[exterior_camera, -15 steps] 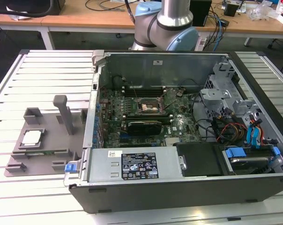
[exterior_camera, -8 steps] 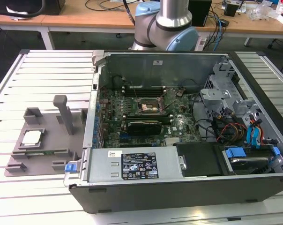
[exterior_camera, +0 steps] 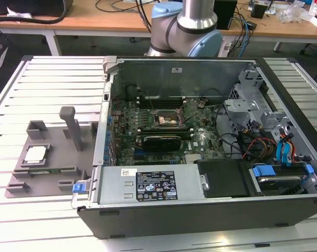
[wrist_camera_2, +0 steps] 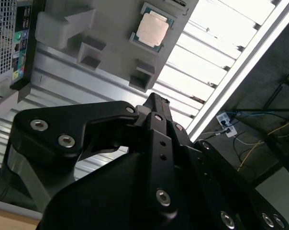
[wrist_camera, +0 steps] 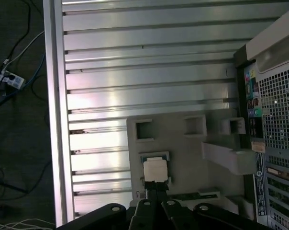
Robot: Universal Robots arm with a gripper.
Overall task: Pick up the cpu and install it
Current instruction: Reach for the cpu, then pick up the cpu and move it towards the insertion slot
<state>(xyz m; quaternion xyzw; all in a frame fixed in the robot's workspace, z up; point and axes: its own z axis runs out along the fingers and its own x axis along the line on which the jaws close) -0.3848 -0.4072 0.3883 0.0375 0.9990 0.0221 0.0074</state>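
- In the exterior view, the cpu (exterior_camera: 33, 154) lies flat, pale top up, in a square pocket of the grey fixture plate (exterior_camera: 48, 178), towards the exterior view's left.
- The plate rests on the slatted table (exterior_camera: 48, 79), just beside the open computer case (exterior_camera: 200, 210). An upright post (exterior_camera: 69, 126) stands on it between the cpu and the case.
- Inside the case, the dark metal-framed motherboard socket (exterior_camera: 166, 118) sits near the middle of the green board, well apart from the cpu, with the case wall between them.
- At the far side of the table, behind the case, part of the robot arm (exterior_camera: 190, 26) rises in front of a wooden desk (exterior_camera: 95, 16).
- In the second wrist view, the black gripper (wrist_camera_2: 156, 103) hangs well above the table (wrist_camera_2: 206, 62). Its fingers (wrist_camera_2: 159, 124) run together into one narrow tip with nothing held in it.
- Past that tip the cpu (wrist_camera_2: 154, 29) rests in its pocket on the fixture plate (wrist_camera_2: 111, 28), untouched and apart from the gripper. A corner of the case (wrist_camera_2: 5, 38) stands beside the plate.
- In the first wrist view, the gripper (wrist_camera: 154, 189) shows two slim fingertips (wrist_camera: 149, 191) lying side by side with no gap to be seen and nothing clamped.
- The tips line up with one edge of the cpu (wrist_camera: 155, 169), which lies seated in the fixture plate (wrist_camera: 187, 163) well below them.
- The perforated back of the case (wrist_camera: 273, 120) stands just beside the plate. A power strip (wrist_camera: 5, 76) lies on the dark floor beyond the edge of the table (wrist_camera: 135, 72).
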